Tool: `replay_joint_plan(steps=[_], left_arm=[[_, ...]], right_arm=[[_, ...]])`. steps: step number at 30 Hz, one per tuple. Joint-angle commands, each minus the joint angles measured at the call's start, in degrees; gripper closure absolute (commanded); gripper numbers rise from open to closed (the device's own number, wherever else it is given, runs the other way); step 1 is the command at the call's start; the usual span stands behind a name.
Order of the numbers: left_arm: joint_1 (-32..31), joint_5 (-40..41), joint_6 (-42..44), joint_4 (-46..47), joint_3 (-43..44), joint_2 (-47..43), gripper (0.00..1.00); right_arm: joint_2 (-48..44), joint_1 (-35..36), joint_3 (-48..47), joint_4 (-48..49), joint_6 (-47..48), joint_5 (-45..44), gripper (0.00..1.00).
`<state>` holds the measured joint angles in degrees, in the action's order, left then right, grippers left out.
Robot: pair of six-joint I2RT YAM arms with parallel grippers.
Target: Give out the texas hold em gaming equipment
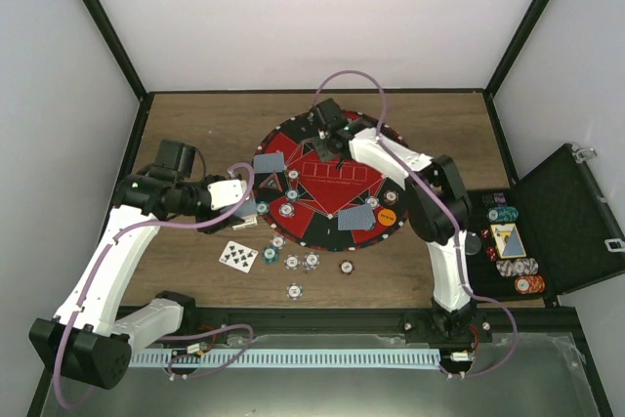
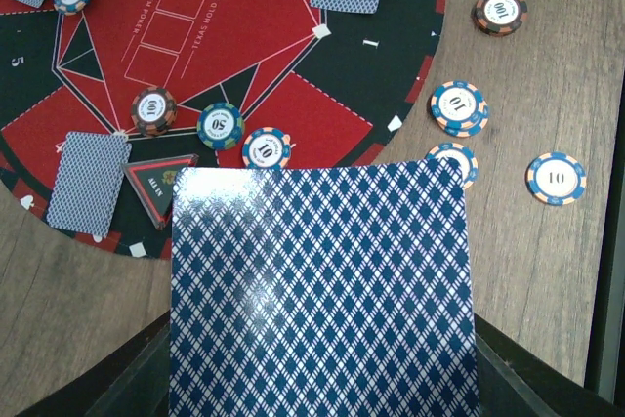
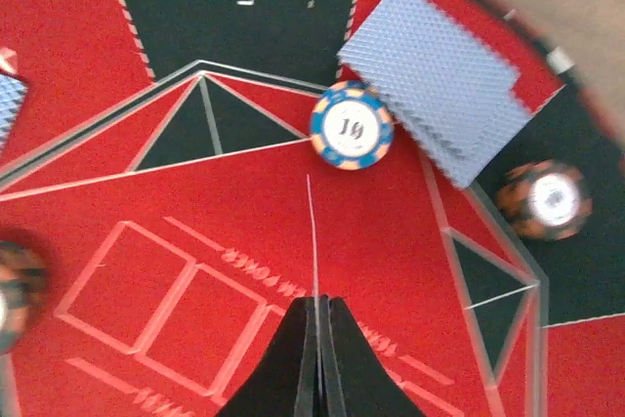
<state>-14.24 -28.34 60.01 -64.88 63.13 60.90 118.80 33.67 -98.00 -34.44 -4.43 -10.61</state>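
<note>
My left gripper [image 1: 246,204] is at the mat's left edge, shut on a deck of playing cards [image 2: 320,290] held back-up; the deck hides its jaws. Beyond it on the mat lie a blue chip [image 2: 266,147], a teal chip [image 2: 220,125] and a maroon chip [image 2: 153,109]. My right gripper [image 3: 317,305] is over the far part of the mat [image 1: 325,136], shut on a playing card seen edge-on [image 3: 312,231]. Just past it lie a blue chip [image 3: 352,125] and face-down cards [image 3: 435,80]. An orange button [image 1: 388,214] sits at the mat's right.
The round red-and-black mat [image 1: 332,204] lies mid-table. Loose chips [image 1: 292,262] and a face-up card [image 1: 238,256] lie on the wood in front of it. An open black case [image 1: 562,231] with chips and cards stands at the right.
</note>
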Motion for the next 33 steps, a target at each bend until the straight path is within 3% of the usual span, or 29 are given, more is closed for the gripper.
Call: replay_joint_plan(steps=[1, 5, 7, 14, 18, 29, 33], left_arm=[[0.08, -0.90, -0.34, -0.16, 0.43, -0.88, 0.96], [0.09, -0.65, -0.30, -0.13, 0.35, -0.83, 0.96], [0.09, -0.52, -0.26, -0.20, 0.74, -0.80, 0.96], [0.09, -0.56, -0.20, -0.31, 0.94, -0.66, 0.96], [0.09, -0.82, 0.07, -0.03, 1.00, -0.08, 0.96], [0.09, -1.65, -0.24, -0.88, 2.44, 0.86, 0.96], [0.09, -1.41, -0.22, -1.03, 2.58, 0.71, 0.96]], right_arm=[[-0.71, 5.18, 4.94, 16.01, 20.33, -24.26, 0.99], [-0.97, 8.19, 15.24, 38.18, 37.86, -28.63, 0.99], [-0.38, 8.59, 17.99, 44.23, 42.20, -28.34, 0.99], [1.93, 8.90, 21.25, 41.72, 39.98, -25.26, 0.97], [-1.54, 9.45, 24.98, 37.77, 34.53, -20.05, 0.74], [-11.91, 9.57, 27.73, 29.26, 24.81, -9.92, 0.36], [-15.87, 9.34, 26.40, 26.14, 20.61, -6.22, 0.14]])
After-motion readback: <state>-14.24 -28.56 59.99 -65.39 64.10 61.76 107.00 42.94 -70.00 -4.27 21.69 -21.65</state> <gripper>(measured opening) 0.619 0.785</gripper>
